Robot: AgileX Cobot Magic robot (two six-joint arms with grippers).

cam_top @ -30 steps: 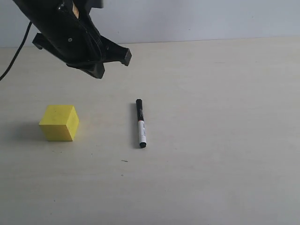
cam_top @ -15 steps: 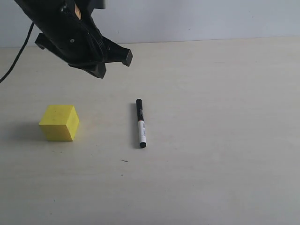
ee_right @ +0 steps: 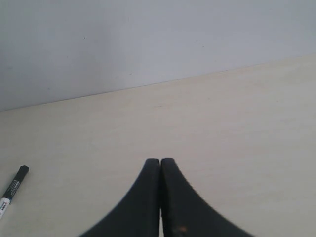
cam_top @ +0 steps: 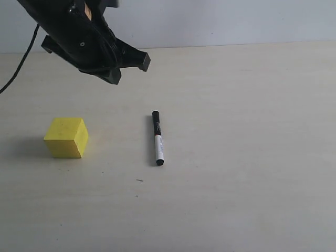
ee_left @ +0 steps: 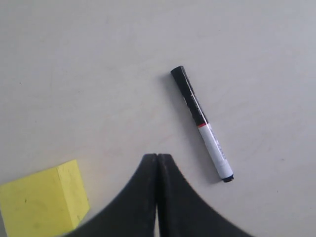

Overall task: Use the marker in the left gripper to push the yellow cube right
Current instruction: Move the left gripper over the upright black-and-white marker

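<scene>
The marker (cam_top: 157,138) lies flat on the table, black cap pointing away, white barrel toward the front; it also shows in the left wrist view as the marker (ee_left: 202,123) and at the edge of the right wrist view (ee_right: 13,190). The yellow cube (cam_top: 66,137) rests on the table to the marker's left, seen too as the cube (ee_left: 42,204). My left gripper (cam_top: 128,68) hovers above and behind both, shut and empty, its fingertips (ee_left: 157,158) pressed together. My right gripper (ee_right: 160,161) is shut with nothing in it and does not appear in the exterior view.
A pale wooden table (cam_top: 247,157) stretches to the right of the marker, with a grey wall (cam_top: 220,21) behind it. A black cable (cam_top: 18,60) hangs from the left arm at the far left.
The left gripper has drifted slightly to the right. The marker and the cube have not moved.
</scene>
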